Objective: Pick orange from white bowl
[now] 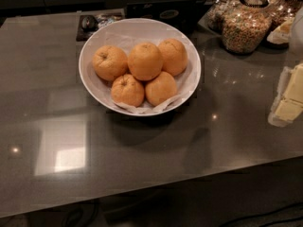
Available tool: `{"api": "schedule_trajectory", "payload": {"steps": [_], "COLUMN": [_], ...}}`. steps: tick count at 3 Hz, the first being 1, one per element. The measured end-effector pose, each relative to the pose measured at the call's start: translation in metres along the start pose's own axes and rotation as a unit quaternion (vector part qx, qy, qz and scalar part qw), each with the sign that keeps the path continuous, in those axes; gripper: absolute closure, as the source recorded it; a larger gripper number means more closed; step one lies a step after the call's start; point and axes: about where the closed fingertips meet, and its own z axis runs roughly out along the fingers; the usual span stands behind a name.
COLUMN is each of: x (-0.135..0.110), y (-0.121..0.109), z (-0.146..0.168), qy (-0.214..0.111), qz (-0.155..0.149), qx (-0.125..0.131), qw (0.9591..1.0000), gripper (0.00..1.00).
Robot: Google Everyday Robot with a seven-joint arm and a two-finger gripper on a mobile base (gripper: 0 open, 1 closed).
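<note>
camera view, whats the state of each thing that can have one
white bowl: upright on counter, paper-lined, holding fruit
orange: lying in white bowl, top centre of pile, ungripped
cereal jar: upright, nearly full
gripper: at right edge, clear of white bowl

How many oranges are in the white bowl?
5 in the white bowl: back-left orange, the orange at back centre, back-right orange, front-left orange, front-right orange. Others may hide beneath. The end effector sits at the right edge.
</note>
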Motion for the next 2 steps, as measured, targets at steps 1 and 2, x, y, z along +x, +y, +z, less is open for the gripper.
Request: {"api": "schedule_trajectory", "payload": {"steps": [1,2], "x": [0.0,-0.0081], "y": [0.0,-0.0005], "z": [0.0,-0.0023], "qy": [0.0,0.024], "qz": [0.0,-0.006], "qx": [0.0,0.004], "qw": [1.0,0.9997], "gripper": [0.0,0.0]}}
